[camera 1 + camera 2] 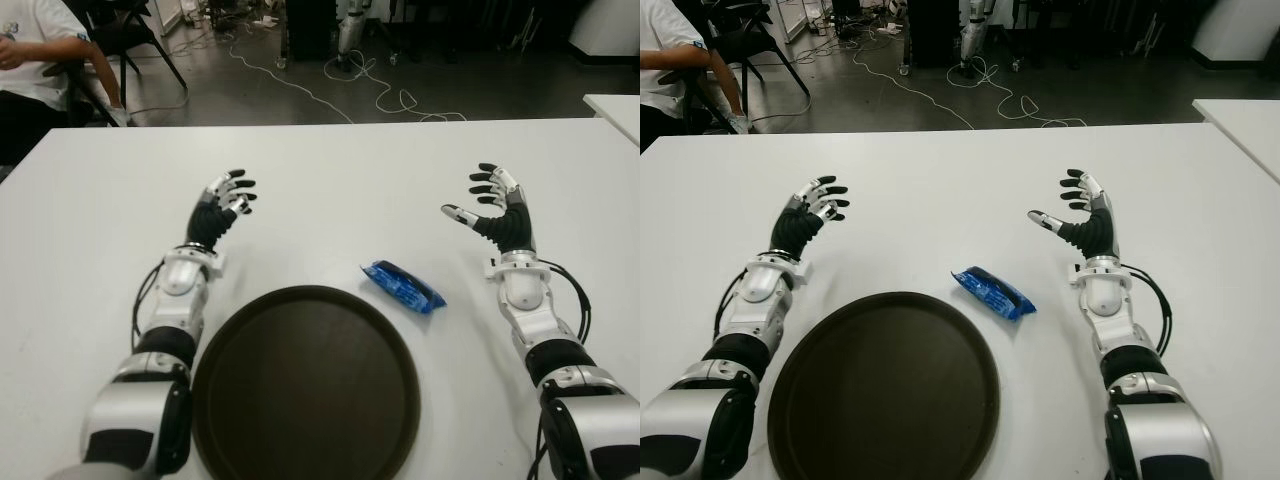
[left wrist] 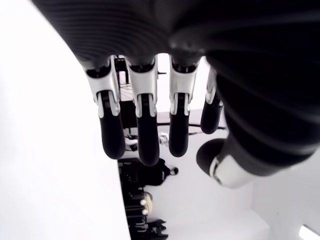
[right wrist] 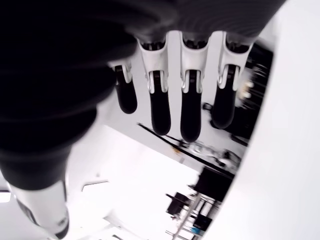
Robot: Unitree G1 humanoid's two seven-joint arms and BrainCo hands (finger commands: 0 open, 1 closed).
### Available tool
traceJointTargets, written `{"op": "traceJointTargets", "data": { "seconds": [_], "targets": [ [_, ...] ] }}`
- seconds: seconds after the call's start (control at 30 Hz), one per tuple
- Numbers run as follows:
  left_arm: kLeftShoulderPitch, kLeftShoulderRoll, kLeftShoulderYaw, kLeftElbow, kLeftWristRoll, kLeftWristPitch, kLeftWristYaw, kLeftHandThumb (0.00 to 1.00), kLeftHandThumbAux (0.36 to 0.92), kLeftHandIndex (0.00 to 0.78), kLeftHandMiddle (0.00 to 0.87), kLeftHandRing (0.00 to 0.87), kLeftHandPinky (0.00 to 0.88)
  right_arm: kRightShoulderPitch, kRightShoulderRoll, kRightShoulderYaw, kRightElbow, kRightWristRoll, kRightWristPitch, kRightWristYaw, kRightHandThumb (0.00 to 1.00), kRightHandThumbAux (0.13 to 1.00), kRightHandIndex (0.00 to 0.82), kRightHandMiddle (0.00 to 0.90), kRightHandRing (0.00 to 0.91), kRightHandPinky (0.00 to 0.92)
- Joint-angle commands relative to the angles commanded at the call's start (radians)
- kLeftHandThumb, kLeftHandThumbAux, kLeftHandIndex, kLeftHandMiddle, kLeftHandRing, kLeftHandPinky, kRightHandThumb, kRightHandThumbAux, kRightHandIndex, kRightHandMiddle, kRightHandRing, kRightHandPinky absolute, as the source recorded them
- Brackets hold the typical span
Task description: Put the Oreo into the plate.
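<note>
The white table (image 1: 330,180) stretches wide in front of me, its far edge running straight across with dark floor and loose cables (image 1: 350,85) beyond it. A second white table (image 1: 615,110) shows at the far right corner, and a person (image 1: 40,60) in a white shirt sits on a chair past the far left corner. Most of the table surface is bare, so there is open room around both my arms and between them.

My left hand (image 1: 225,200) is held up over the table on the left, beyond the plate's far left rim, with the fingers (image 2: 145,130) spread and slightly bent, holding nothing. My right hand (image 1: 490,205) is raised on the right in the same way, fingers apart and thumb (image 1: 455,213) pointing inward, also empty.

The Oreo (image 1: 402,286) lies flat on the table between my two arms, nearer to my right hand, closer to me than that hand and toward the middle. It is well apart from both hands. It is a shiny blue wrapped pack, long and narrow, lying at a slant with one long side toward the plate.

The plate (image 1: 235,345) is round, dark brown and shallow with a raised rim, close to me just right of my left forearm. The Oreo sits just beside its far right rim, outside it; I cannot tell if they touch.
</note>
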Motion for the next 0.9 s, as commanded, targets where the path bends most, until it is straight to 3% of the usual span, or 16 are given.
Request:
{"op": "traceJointTargets", "data": {
  "seconds": [0.17,0.5,0.6,0.73,0.83,0.9],
  "targets": [
    [0.006,0.003,-0.001,-0.018,-0.001,0.012,0.002,0.205,0.683,0.195,0.269,0.284,0.337,0.009,-0.008,0.008,-0.021,-0.009,0.005,0.001,0.0,0.749,0.226,0.312,0.311,0.306],
    [0.012,0.006,0.0,-0.035,0.0,0.016,0.013,0.199,0.687,0.206,0.286,0.294,0.34,0.044,-0.038,0.017,-0.117,-0.029,0.031,0.019,0.0,0.858,0.26,0.322,0.306,0.3],
    [0.014,0.005,0.0,-0.042,0.0,0.018,0.012,0.189,0.683,0.203,0.281,0.293,0.342,0.076,-0.049,0.017,-0.24,-0.037,0.082,0.041,0.0,0.874,0.259,0.316,0.295,0.285],
    [0.016,0.006,-0.002,-0.049,0.002,0.027,0.015,0.188,0.692,0.204,0.278,0.29,0.34,0.159,-0.08,0.032,-0.522,-0.096,0.236,0.1,0.001,0.892,0.259,0.305,0.281,0.279],
    [0.016,0.007,-0.003,-0.052,0.004,0.032,0.017,0.187,0.701,0.208,0.279,0.29,0.341,0.178,-0.093,0.039,-0.589,-0.13,0.294,0.12,0.001,0.91,0.268,0.302,0.275,0.277],
    [0.016,0.007,-0.004,-0.054,0.003,0.039,0.014,0.187,0.707,0.209,0.281,0.29,0.343,0.201,-0.132,0.053,-0.699,-0.187,0.388,0.185,0.0,0.898,0.26,0.303,0.276,0.259]
  ]
}}
